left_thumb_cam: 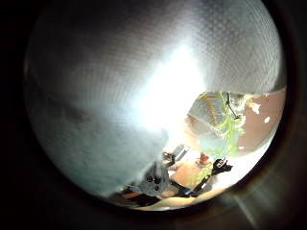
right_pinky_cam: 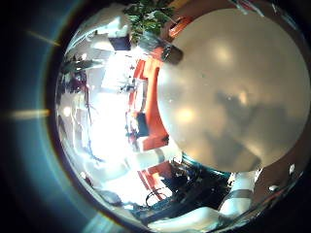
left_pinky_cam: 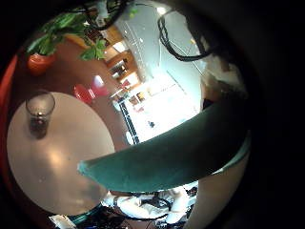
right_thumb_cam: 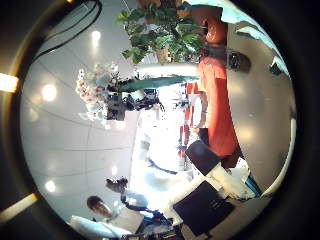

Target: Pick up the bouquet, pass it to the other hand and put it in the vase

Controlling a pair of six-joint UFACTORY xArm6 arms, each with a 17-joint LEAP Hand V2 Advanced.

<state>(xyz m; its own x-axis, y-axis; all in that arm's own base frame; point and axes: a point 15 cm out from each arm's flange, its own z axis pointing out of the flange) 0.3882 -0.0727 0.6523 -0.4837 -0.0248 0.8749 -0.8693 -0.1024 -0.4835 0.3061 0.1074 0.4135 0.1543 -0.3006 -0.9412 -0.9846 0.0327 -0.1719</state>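
Round table (left_pinky_cam: 43, 162) bears vase (left_pinky_cam: 39, 107).

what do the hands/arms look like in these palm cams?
Little shows. In the right thumb side view the right hand is blocky white casing with a black panel, at the view's edge; its little finger side view adds rounded white segments. A second hand, far off, looks dark and small. No markings can be made out.

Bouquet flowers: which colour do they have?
White, above a green stem part. The bouquet shows best in the right thumb side palm view.
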